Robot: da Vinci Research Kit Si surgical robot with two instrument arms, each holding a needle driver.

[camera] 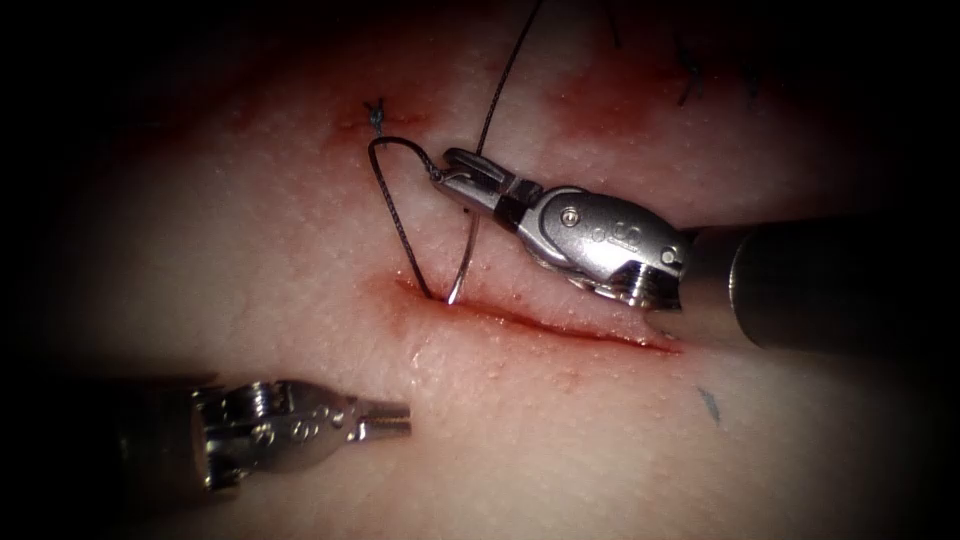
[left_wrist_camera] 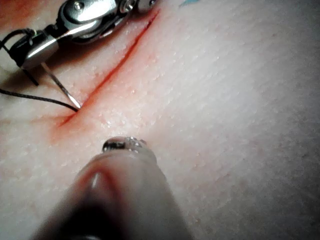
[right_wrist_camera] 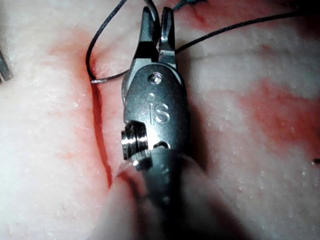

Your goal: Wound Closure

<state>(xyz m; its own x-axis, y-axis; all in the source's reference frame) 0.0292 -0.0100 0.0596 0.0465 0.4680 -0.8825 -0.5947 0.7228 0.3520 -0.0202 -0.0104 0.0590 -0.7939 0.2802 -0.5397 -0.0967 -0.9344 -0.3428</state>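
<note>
The cut [camera: 560, 322] runs across the tissue [camera: 250, 250]. My right tool [camera: 448, 160] comes in from the right, just above the cut, jaws shut on the curved needle [camera: 465, 260] near its tail. The needle arcs down, and its tip touches the tissue at the cut's left end [left_wrist_camera: 77, 106]. Dark thread [camera: 390, 205] loops from the jaws up to the left and down into the cut's left end. My left tool [camera: 405, 421] lies below and left of the cut, jaws shut on nothing. In the right wrist view the right tool's jaws [right_wrist_camera: 155, 17] stand beside the cut [right_wrist_camera: 100, 130].
A knotted stitch [camera: 375, 115] sits above the loop. A second strand of thread [camera: 505, 75] runs up from the right tool out of the picture. Red fluid [camera: 620, 100] stains the upper tissue near cut thread ends [camera: 690, 80]. A blue mark [camera: 708, 403] lies at lower right.
</note>
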